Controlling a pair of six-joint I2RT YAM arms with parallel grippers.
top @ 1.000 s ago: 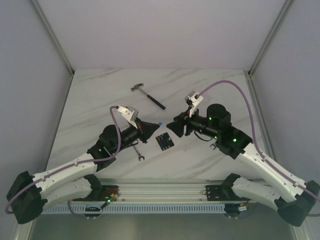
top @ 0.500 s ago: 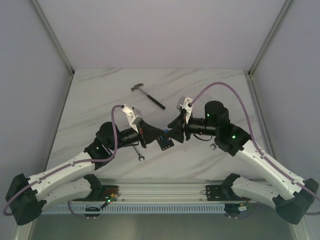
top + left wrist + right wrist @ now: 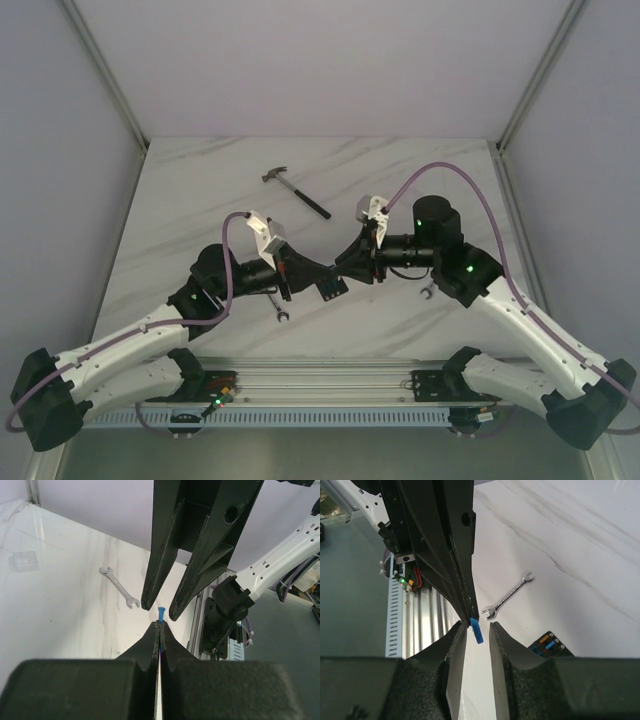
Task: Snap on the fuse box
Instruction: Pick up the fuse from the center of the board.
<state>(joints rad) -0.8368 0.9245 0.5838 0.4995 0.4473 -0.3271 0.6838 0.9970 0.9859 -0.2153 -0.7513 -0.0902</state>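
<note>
The fuse box (image 3: pixel 328 291) is a small black square block on the table, partly hidden under the two meeting grippers; its corner with coloured fuses shows in the right wrist view (image 3: pixel 550 645). My left gripper (image 3: pixel 160 625) is shut on a small blue fuse (image 3: pixel 160 614) that sticks out past its tips. My right gripper (image 3: pixel 477 626) is open, with one jaw on each side of that blue fuse (image 3: pixel 476 631) and not closed on it. In the top view, the left gripper (image 3: pixel 322 273) and right gripper (image 3: pixel 341 266) meet tip to tip just above the box.
A hammer (image 3: pixel 297 192) lies at the back centre. A small wrench (image 3: pixel 277 304) lies left of the fuse box, and another wrench (image 3: pixel 427 291) lies under the right arm. A clear plastic piece (image 3: pixel 23 561) lies on the table in the left wrist view. The aluminium rail (image 3: pixel 320 380) runs along the near edge.
The grippers have come together. The left carried the blue fuse to the right, and the right moved slightly toward the near edge until its open jaws flank the fuse above the box.
</note>
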